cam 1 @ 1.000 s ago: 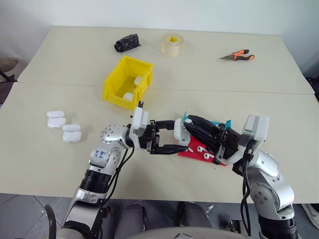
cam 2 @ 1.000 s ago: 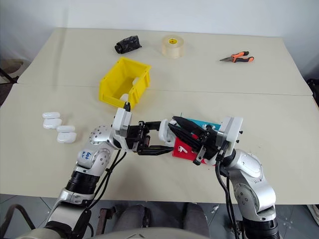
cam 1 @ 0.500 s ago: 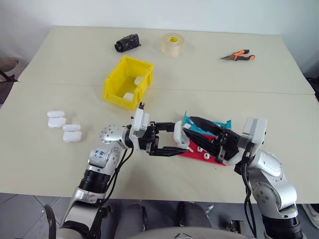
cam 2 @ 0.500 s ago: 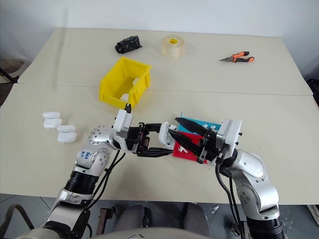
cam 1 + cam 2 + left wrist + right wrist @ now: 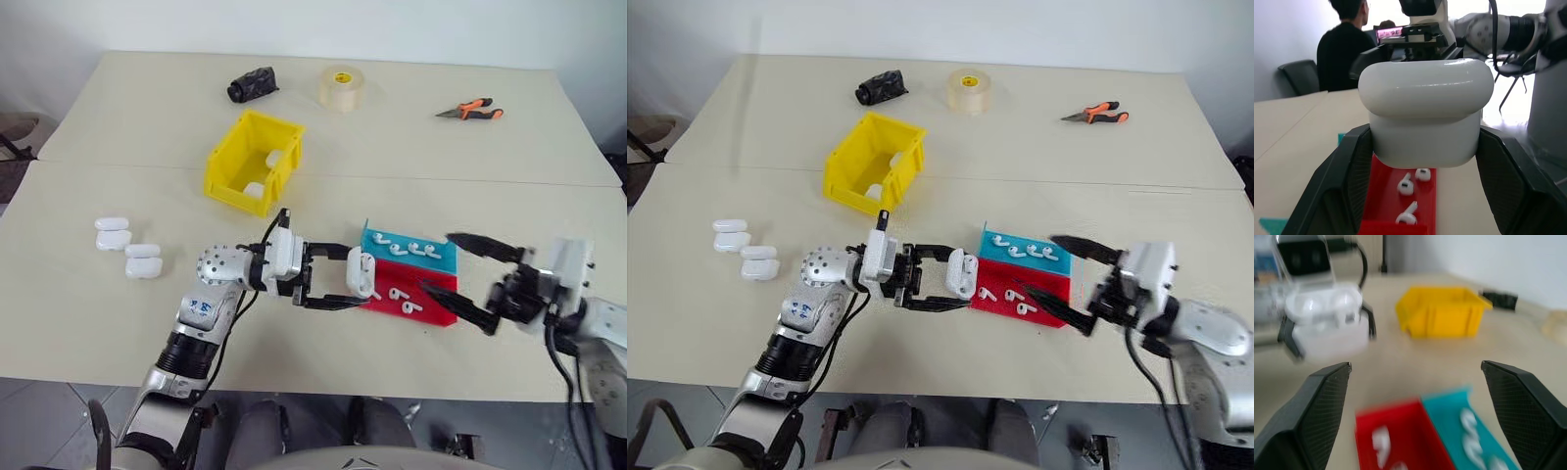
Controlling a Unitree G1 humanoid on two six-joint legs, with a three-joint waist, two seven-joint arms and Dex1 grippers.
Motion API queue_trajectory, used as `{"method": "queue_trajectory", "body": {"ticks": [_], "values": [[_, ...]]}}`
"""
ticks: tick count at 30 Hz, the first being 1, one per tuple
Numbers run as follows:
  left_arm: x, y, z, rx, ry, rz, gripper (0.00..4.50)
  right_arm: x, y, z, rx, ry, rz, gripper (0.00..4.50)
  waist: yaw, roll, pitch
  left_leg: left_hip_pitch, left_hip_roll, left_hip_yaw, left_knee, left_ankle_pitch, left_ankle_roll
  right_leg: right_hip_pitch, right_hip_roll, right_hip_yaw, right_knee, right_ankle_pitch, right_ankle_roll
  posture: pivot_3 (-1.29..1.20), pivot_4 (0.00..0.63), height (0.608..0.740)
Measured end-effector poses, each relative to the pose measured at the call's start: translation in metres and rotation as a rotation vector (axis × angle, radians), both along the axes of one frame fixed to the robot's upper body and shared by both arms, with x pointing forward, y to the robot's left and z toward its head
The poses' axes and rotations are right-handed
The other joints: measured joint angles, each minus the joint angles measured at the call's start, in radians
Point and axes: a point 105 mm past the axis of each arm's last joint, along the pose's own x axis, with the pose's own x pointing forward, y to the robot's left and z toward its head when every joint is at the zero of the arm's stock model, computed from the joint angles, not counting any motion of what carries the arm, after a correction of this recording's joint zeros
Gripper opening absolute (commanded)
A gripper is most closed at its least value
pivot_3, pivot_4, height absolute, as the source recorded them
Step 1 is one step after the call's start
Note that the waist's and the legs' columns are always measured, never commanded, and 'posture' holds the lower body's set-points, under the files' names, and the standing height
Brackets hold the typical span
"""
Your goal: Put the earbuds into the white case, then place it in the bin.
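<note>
The left gripper (image 5: 333,284) clamps the small glossy white rounded case (image 5: 360,275) by its narrow ends, just left of the red-and-blue tray (image 5: 428,262) — light, slippery plastic, lid seemingly open. The right gripper (image 5: 470,284), right of the tray, gapes empty — yellow plastic bin (image 5: 252,162) stands farther back

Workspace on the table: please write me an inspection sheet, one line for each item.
Surface: beige table, two joined tops.
Job's things: white case, lid open, in left gripper; earbuds in red-and-blue tray; yellow bin holding white cases.
Clutter: two spare cases, tape roll, pliers, black object.
Grippers: left shut on case; right gripper open, empty.
Cables: black, along both arms.
Surroundings: seated person behind.
</note>
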Motion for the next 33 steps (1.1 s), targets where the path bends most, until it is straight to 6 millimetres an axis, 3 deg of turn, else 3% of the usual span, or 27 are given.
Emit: {"method": "queue_trajectory", "body": {"ticks": [3,7,19,25,33], "values": [[-0.005,-0.004,-0.010,0.008,0.015,0.001,2.78,0.002,-0.032,-0.007,-0.063,0.007,-0.078,4.45,-0.002,0.000,0.000,0.001,0.000,0.000,-0.001,0.000,0.000,0.000,0.000,0.000,0.000,0.000,0.000,0.00,0.150,0.740],[-0.008,-0.007,-0.016,0.010,0.023,0.001,2.78,0.006,-0.045,-0.014,-0.117,0.040,-0.087,4.45,-0.005,0.000,0.000,0.001,0.001,0.001,0.000,0.000,0.000,0.000,0.000,0.001,0.000,0.000,0.000,0.00,0.150,0.740],[-0.006,-0.006,-0.018,0.028,-0.015,0.041,2.78,0.063,-0.007,0.022,-0.356,0.298,-0.039,4.45,-0.001,0.003,0.000,-0.001,0.001,-0.001,0.001,0.000,0.000,-0.001,0.000,-0.001,0.001,0.000,0.000,0.00,0.150,0.740],[-0.007,-0.009,-0.019,0.032,-0.031,0.045,2.78,0.097,0.002,0.025,-0.502,0.400,-0.118,4.45,-0.007,0.003,0.000,-0.001,0.001,-0.001,0.001,0.000,0.000,-0.002,0.000,-0.001,0.001,0.000,0.000,0.00,0.150,0.740],[-0.005,-0.010,-0.018,0.023,-0.037,0.065,2.78,0.114,0.017,0.006,-0.626,0.462,-0.101,4.45,-0.006,0.003,0.000,-0.002,0.001,-0.001,0.001,0.000,0.000,-0.002,-0.001,-0.002,0.001,0.000,0.000,0.00,0.150,0.740]]}}
